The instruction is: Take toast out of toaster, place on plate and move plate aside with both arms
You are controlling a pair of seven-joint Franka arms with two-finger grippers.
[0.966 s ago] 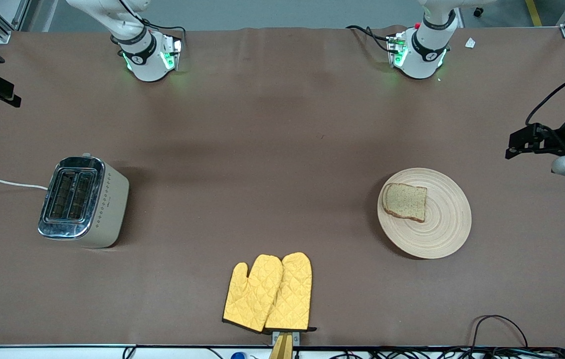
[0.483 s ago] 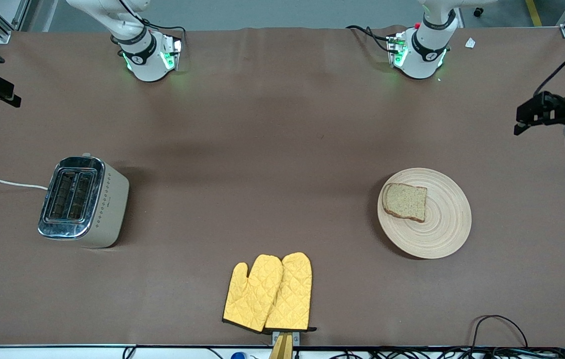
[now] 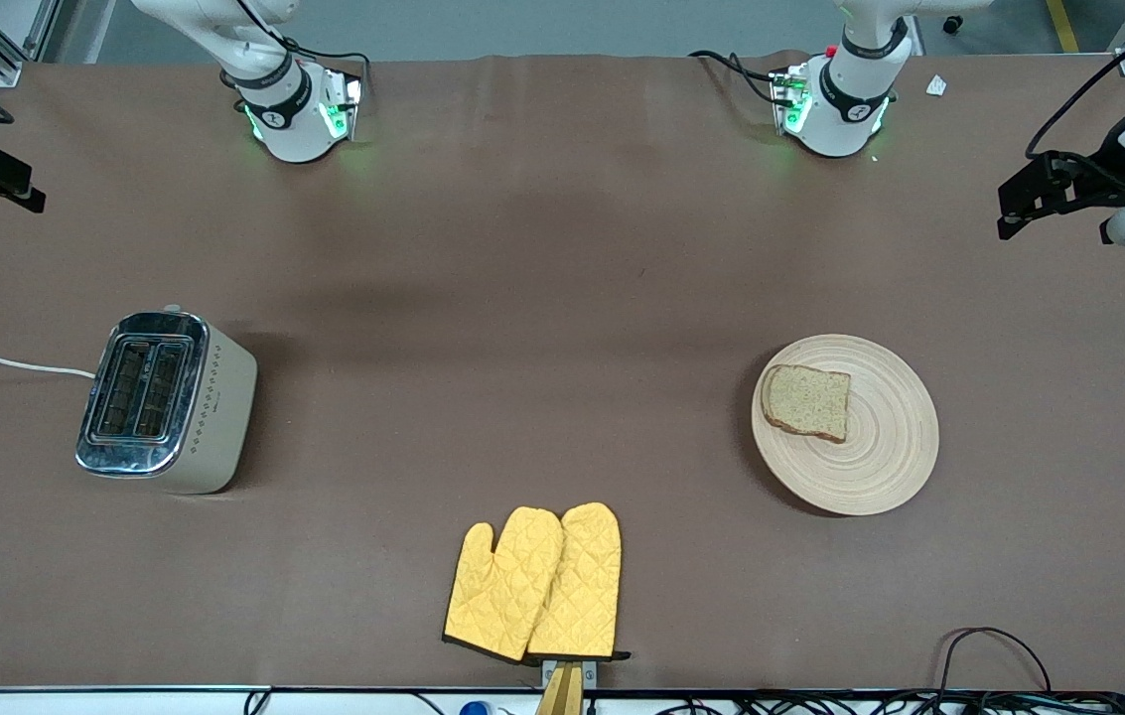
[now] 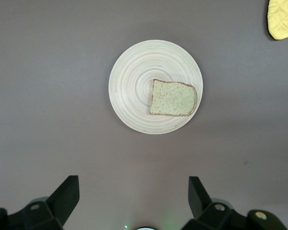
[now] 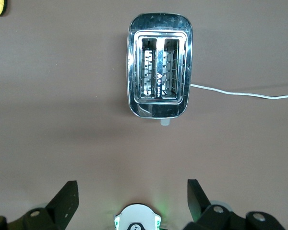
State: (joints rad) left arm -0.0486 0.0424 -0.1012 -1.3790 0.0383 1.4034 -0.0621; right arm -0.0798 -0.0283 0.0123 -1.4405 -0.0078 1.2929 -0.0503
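The toast point(image 3: 806, 401), a brown slice with a darker crust, lies flat on the round wooden plate point(image 3: 880, 447), off its centre toward the right arm's end. The left wrist view looks straight down on the toast point(image 4: 173, 98) and the plate point(image 4: 132, 91). My left gripper point(image 3: 1014, 204) hangs high over the left arm's end of the table, well clear of the plate. In its own view the left gripper point(image 4: 133, 187) is open and empty. My right gripper point(image 3: 21, 194) waits high over the right arm's end. The right gripper point(image 5: 132, 189) is open and empty too.
A chrome two-slot toaster point(image 3: 163, 399) with a white cord stands toward the right arm's end, and the right wrist view looks down on this toaster point(image 5: 159, 64). A pair of yellow oven mitts point(image 3: 534, 584) lies near the table's front edge. Cables point(image 3: 994, 645) trail along that edge.
My left gripper has drawn away from the plate toward the bases' side of the table. Toast, plate and right arm have not moved.
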